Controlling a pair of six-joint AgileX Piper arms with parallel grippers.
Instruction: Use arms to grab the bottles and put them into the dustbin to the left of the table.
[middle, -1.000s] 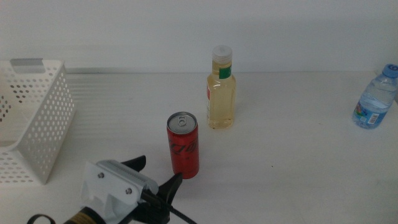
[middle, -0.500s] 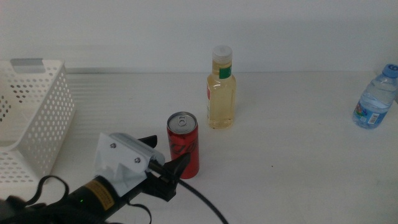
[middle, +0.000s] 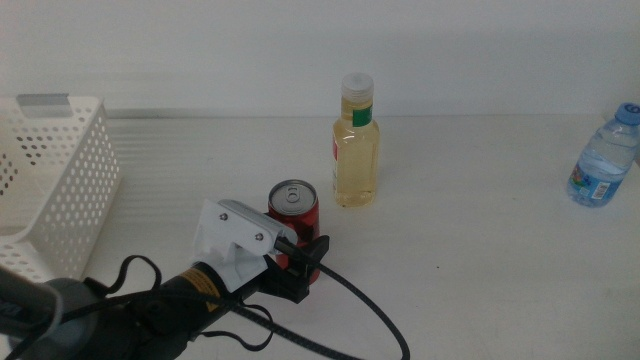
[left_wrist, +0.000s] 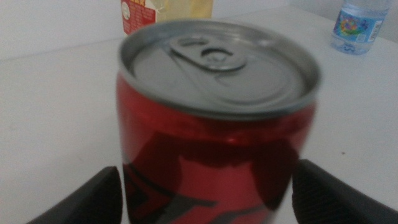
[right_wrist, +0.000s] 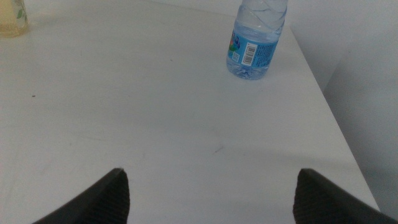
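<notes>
Red can (left_wrist: 214, 130) upright between open jaws of left tool (middle: 293, 262).

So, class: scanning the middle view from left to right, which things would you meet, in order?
dustbin → left gripper → red can → yellow-liquid bottle → water bottle

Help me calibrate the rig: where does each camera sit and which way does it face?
Middle view: above the table, looking forward and down; left gripper straddles the red can.
Left wrist view: on the left arm, close behind the can; open jaws flank it.
Right wrist view: on the waiting right arm, facing the water bottle; open jaws show.
Shared: all three show the water bottle.
</notes>
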